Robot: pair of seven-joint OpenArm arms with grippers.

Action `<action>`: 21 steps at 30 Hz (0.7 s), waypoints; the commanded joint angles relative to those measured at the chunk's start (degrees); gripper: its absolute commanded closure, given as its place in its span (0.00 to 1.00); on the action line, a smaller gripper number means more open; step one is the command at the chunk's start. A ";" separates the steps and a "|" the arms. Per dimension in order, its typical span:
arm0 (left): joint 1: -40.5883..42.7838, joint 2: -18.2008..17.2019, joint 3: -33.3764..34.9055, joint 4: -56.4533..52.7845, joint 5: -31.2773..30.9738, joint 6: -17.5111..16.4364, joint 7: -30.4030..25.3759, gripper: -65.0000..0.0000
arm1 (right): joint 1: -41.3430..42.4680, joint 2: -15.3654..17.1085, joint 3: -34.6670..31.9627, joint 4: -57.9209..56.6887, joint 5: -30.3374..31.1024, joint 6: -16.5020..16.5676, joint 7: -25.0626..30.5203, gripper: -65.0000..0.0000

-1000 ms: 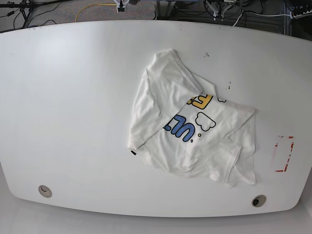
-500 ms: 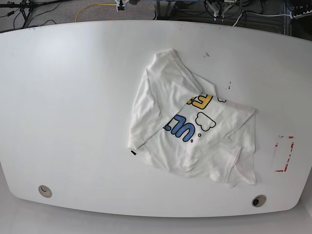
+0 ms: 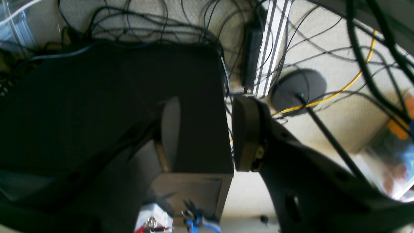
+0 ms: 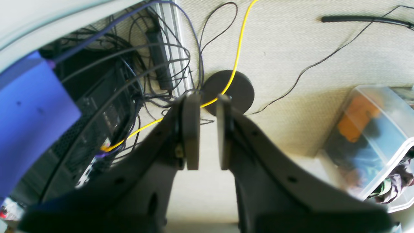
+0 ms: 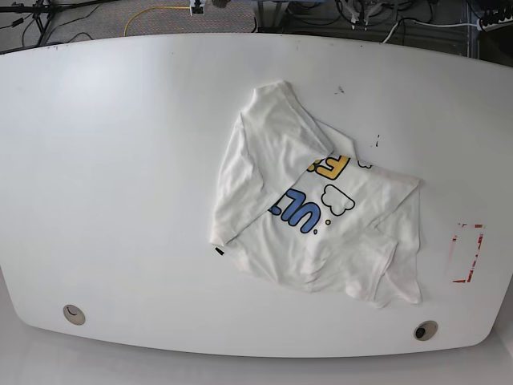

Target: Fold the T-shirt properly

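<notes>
Left end effector (image 3: pixel 207 132): spread, empty, off the desk, facing floor cables.
Right end effector (image 4: pixel 203 131): jaws close together with a narrow gap, holding nothing, also off the desk.
T-shirt (image 5: pixel 309 200): crumpled on the desk (image 5: pixel 120 176), right of centre; one flap folded over the print.
Handling: judged light, limp, prone to bunching.
Grip points: hem corner at 5 o'clock; sleeve edge at 12 o'clock.

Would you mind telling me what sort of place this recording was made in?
Probably a robotics lab or workshop: a T-shirt lies on a large white table, loose cables sprawl over carpet beside it, and a clear storage bin sits on the floor.
</notes>
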 commanded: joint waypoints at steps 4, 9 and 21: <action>1.12 -0.48 -0.08 0.74 -0.08 0.18 -0.31 0.63 | -2.02 0.37 -0.04 2.27 0.05 -0.15 0.63 0.87; 2.12 -0.53 -0.12 0.72 -0.22 0.43 -1.44 0.62 | -1.31 0.02 -0.21 1.38 0.19 -0.19 0.43 0.88; 3.60 -0.78 -0.57 0.12 0.37 0.46 -9.13 0.63 | -1.34 0.09 -0.34 1.38 0.07 -0.18 0.51 0.88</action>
